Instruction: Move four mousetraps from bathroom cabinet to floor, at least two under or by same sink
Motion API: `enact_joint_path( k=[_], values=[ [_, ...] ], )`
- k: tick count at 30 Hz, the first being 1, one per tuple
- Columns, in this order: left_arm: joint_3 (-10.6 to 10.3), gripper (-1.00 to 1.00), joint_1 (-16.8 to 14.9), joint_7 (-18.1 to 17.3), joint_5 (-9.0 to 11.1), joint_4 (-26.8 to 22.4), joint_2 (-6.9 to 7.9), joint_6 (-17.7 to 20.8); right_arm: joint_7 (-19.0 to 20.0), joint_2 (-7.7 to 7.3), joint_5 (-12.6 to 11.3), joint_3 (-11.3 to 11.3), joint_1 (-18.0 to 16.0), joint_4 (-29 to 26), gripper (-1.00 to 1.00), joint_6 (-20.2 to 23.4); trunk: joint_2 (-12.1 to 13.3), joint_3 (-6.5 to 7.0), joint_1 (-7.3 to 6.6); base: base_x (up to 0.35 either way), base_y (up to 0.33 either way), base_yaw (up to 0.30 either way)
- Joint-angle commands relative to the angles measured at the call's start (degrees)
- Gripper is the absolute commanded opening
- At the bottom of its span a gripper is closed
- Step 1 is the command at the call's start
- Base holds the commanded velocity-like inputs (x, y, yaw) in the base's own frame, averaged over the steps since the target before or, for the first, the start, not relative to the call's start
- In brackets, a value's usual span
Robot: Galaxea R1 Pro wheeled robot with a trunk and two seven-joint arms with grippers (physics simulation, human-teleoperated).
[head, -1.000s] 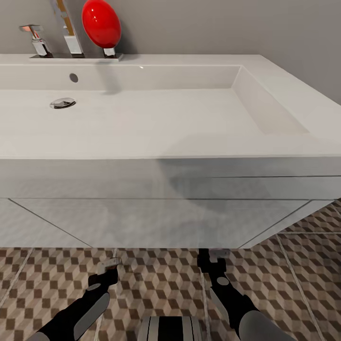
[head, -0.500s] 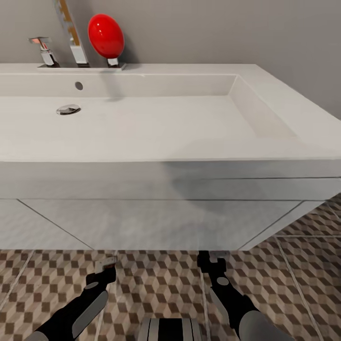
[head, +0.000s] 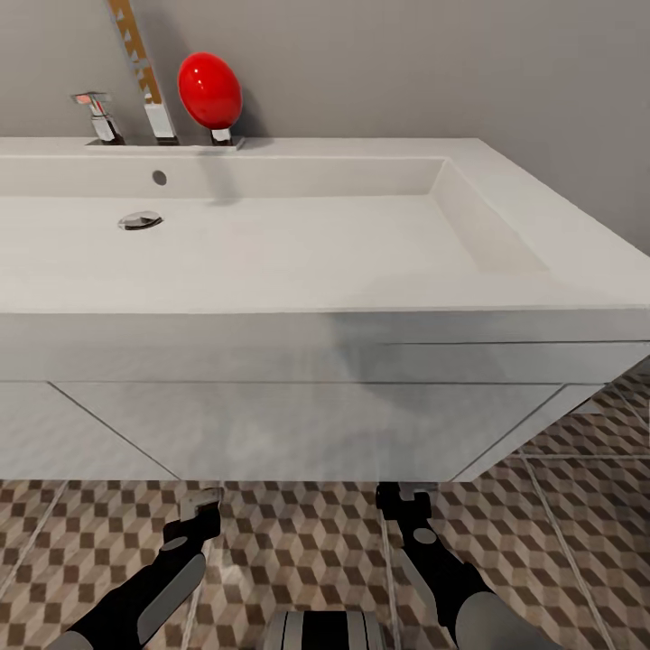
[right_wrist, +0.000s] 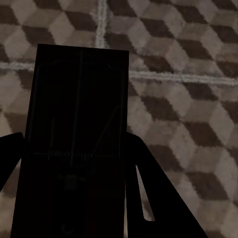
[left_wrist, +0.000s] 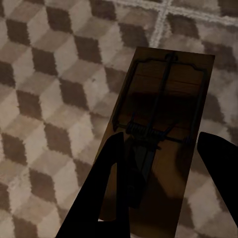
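Note:
My left gripper (head: pixel 202 506) and right gripper (head: pixel 406 495) hang low over the bathroom floor (head: pixel 302 542), just in front of the white vanity (head: pixel 298 424) that carries the bathroom sink (head: pixel 271 253). In the left wrist view the left gripper (left_wrist: pixel 163 144) is shut on a brown mousetrap (left_wrist: pixel 166 94) with thin metal wire, above the cube-pattern tiles (left_wrist: pixel 54 99). In the right wrist view the right gripper (right_wrist: pixel 74 144) is shut on a second, darker mousetrap (right_wrist: pixel 79 94) over the tiles (right_wrist: pixel 183 99). The cabinet is in view.
A chrome tap (head: pixel 161 117), a second chrome fitting (head: pixel 101 116) and a red egg-shaped object (head: pixel 209 88) stand at the back of the sink against the grey wall. The vanity overhangs the floor ahead of both grippers. Open tiled floor extends to the right (head: pixel 596 506).
The whole head view has shifted, so the sink sits lower and slightly right in the picture. Both arms hold about the same pose.

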Motion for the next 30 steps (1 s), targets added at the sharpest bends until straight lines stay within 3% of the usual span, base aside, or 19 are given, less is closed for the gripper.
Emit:
enact_joint_path(
  k=[1,14,30],
  values=[
    [-0.3,-1.0,-0.1,0.4,0.1,-0.1,0.08,0.2,-0.4,-0.03,-0.2,0.4,0.0,0.1,-1.0,-0.1,0.0,-0.04,-0.01,0.0,0.0,0.0],
    [0.5,-1.0,-0.1,0.3,0.1,-0.1,0.22,0.3,-0.4,-0.03,-0.1,0.4,0.0,0.1,-1.0,-0.1,0.0,-0.04,-0.01,0.0,0.0,0.0],
    [0.9,-1.0,-0.1,0.6,0.0,0.0,0.18,0.4,-0.4,-0.03,-0.1,0.4,0.0,0.0,-1.0,-0.2,-0.2,-3.59,0.4,0.0,0.0,0.0]
  ],
)
